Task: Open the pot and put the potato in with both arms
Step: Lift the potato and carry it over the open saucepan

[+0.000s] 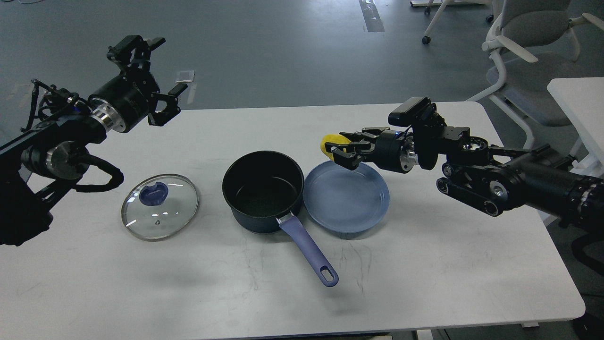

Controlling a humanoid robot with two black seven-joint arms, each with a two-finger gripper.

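The dark navy pot [263,191] stands open in the middle of the white table, its lavender handle [309,250] pointing toward the front right. Its inside looks empty. The glass lid [160,206] with a lavender knob lies flat on the table left of the pot. My right gripper [340,150] is shut on the yellow potato [331,144] and holds it in the air above the far left rim of the blue plate [347,198], just right of the pot. My left gripper [163,78] is open and empty, raised above the table's far left edge.
The round blue plate touches the pot's right side. A second white table [578,106] and grey office chairs [528,42] stand at the right rear. The table's front edge runs along the bottom of the view.
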